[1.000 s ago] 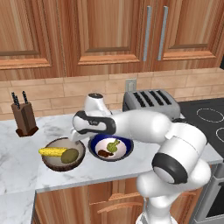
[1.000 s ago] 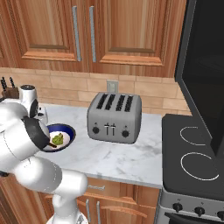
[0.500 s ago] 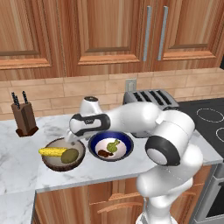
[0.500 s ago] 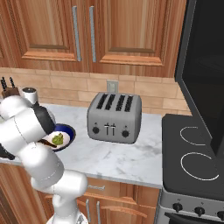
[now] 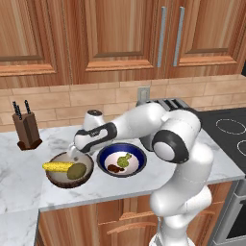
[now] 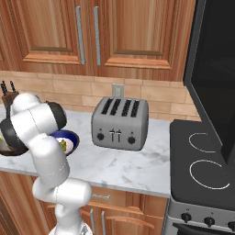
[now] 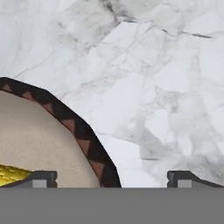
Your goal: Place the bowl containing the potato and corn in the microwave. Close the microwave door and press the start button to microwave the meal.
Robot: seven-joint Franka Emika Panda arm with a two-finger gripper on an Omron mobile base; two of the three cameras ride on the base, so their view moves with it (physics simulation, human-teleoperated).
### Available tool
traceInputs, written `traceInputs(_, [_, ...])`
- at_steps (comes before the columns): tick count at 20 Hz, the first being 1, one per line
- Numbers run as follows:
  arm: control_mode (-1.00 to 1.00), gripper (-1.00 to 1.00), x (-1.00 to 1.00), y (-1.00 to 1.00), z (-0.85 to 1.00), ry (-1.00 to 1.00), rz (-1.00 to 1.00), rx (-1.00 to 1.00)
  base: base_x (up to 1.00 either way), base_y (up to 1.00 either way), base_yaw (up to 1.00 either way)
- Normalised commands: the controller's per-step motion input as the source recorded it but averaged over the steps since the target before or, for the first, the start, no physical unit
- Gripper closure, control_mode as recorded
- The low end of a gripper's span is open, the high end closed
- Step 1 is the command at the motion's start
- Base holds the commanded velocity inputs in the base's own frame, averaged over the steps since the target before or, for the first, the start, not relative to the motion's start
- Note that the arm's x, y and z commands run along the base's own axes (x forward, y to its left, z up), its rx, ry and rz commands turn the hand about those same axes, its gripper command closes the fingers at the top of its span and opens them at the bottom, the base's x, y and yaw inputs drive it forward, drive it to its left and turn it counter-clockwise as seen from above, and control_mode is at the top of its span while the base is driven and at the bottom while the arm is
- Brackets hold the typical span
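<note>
The dark-brown bowl (image 5: 85, 171) sits on the marble counter, left of centre. In it lie the yellow corn (image 5: 57, 166) and the olive-brown potato (image 5: 76, 170). My gripper (image 5: 74, 152) hangs open just above the bowl's back rim. In the hand view the gripper (image 7: 113, 179) straddles the patterned bowl rim (image 7: 83, 136), one fingertip (image 7: 41, 178) over the bowl's inside near the corn (image 7: 11, 174), the other over bare marble. A tall dark panel (image 6: 215, 69) at the right looks like the microwave door swung open. The microwave's inside is out of view.
A blue-rimmed bowl (image 5: 121, 160) with small food bits stands right beside the brown bowl. A knife block (image 5: 26, 129) is at the back left, a steel toaster (image 6: 120, 123) further right, and a black stovetop (image 6: 206, 160) beyond it. Wooden cabinets hang above.
The hand has swung left and down from above the blue-rimmed bowl's edge to the brown bowl's back rim. Its jaws stay open. Both bowls lie as before.
</note>
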Motion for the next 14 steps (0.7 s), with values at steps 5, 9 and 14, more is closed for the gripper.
traceInputs(5, [-1.0, -1.0, 0.22, 0.22, -0.22, 0.0, 0.0, 0.0, 0.0, 0.0, 0.0])
traceInputs(9, [-1.0, 1.0, 0.02, 0.37, -0.11, 0.01, 0.0, 0.0, 0.0, 0.0, 0.0])
traceInputs(14, [-1.0, 1.0, -0.15, 0.3, -0.01, 0.01, 0.0, 0.0, 0.0, 0.0, 0.0])
